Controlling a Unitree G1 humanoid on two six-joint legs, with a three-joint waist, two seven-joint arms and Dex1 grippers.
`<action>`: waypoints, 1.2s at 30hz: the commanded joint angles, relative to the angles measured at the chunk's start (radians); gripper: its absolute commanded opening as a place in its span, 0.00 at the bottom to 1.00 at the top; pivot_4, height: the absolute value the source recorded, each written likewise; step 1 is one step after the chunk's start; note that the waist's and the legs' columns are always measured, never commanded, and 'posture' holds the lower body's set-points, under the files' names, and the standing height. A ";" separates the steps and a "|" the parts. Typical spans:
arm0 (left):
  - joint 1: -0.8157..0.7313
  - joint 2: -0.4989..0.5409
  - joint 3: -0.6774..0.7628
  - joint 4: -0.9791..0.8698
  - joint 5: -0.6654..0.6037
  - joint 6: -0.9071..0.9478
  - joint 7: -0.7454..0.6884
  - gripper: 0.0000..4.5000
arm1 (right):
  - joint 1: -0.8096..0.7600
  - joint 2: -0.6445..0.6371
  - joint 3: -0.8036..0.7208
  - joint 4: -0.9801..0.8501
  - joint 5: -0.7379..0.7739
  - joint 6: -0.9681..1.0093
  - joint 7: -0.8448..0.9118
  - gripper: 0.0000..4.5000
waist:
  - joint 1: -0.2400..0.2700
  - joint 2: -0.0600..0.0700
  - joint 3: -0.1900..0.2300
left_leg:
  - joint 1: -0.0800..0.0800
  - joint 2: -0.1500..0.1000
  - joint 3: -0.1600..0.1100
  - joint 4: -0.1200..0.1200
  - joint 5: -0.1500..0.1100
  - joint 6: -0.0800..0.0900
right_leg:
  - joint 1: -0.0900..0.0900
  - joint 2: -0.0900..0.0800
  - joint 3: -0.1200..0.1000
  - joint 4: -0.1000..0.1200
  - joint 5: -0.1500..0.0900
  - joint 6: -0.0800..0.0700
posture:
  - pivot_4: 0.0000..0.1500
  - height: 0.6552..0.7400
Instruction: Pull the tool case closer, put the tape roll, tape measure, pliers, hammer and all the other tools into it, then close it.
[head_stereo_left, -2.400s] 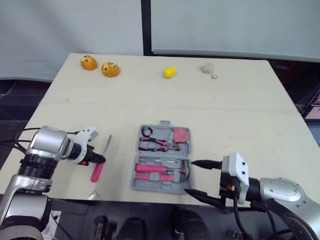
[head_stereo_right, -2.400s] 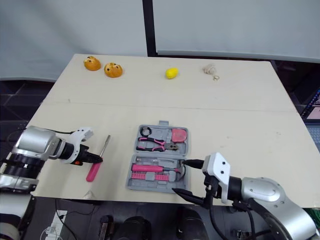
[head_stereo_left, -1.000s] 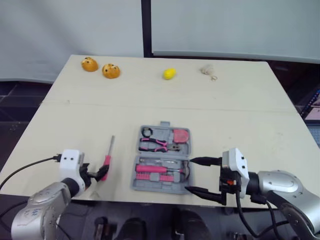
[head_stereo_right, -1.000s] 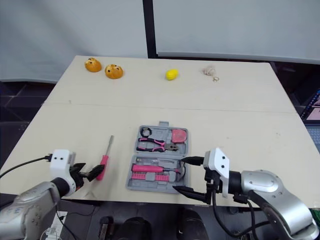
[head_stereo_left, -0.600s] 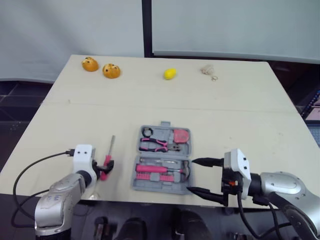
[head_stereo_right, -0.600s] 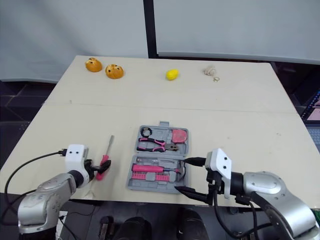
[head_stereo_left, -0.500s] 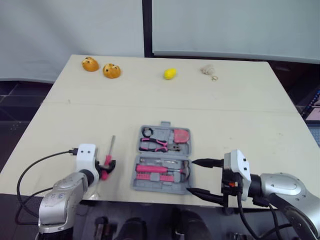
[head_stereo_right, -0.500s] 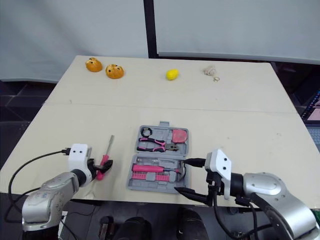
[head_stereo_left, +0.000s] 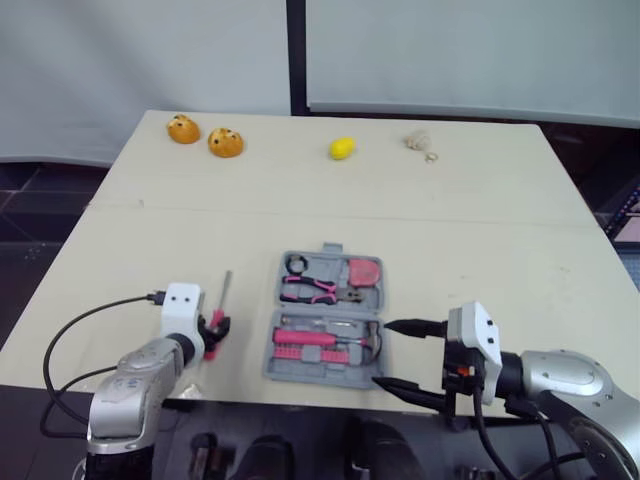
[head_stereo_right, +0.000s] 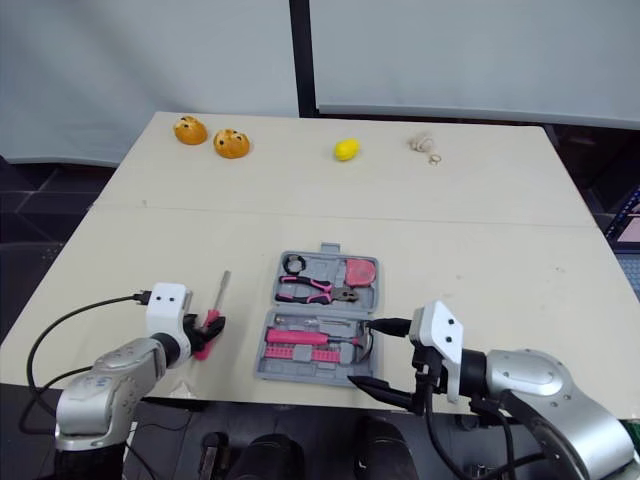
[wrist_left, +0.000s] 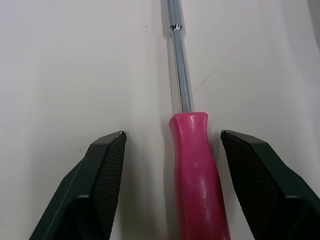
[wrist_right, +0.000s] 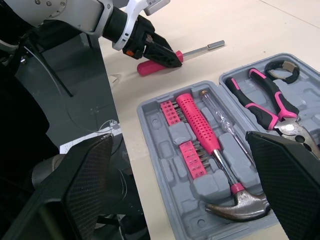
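Screwdriver (wrist_left: 192, 165): glossy pink handle, butt cut off, and steel shank lie untouched between the spread fingers of the left gripper (wrist_left: 172, 133); right gripper (head_stereo_left: 383, 352) gapes beside grey moulded tool case (head_stereo_left: 325, 365).

The pale table top (wrist_left: 75, 65) is matt and smooth, with faint scuffs. The pink-handled screwdriver (wrist_left: 195, 170) has a slightly glossy plastic grip and a bright metal shaft. The grey moulded tool case (wrist_right: 202, 187) is dull plastic. Its pink-gripped hammer (wrist_right: 202, 131) has a ribbed handle and a polished metal head. The left gripper (wrist_left: 172, 133) has matt black, finely textured fingers (wrist_left: 102, 185).
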 joint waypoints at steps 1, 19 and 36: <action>0.000 0.001 -0.024 0.007 0.008 -0.006 -0.003 0.67 | 0.003 -0.003 -0.038 -0.042 0.024 -0.005 -0.009 1.00 | 0.000 0.000 0.000 | 0.000 0.000 0.000 0.000 0.000 0.000 | 0.000 0.000 0.000 0.000 0.000 0.000 | 1.00 0.87; -0.168 0.462 -0.100 0.075 -0.068 -0.225 -0.509 0.13 | 0.105 -0.101 -0.226 -0.036 0.062 0.002 0.062 1.00 | -0.002 0.000 0.000 | -0.001 0.000 -0.001 0.000 0.000 0.000 | -0.001 0.000 -0.002 -0.002 0.000 -0.001 | 1.00 0.87; -0.722 0.560 -0.792 -0.029 -0.093 -0.013 -1.020 0.13 | 0.374 -0.146 -0.421 -0.091 0.064 0.006 0.172 1.00 | -0.003 0.000 0.002 | -0.004 0.000 0.003 0.000 0.000 0.000 | 0.000 0.008 0.005 -0.001 0.000 0.000 | 1.00 0.87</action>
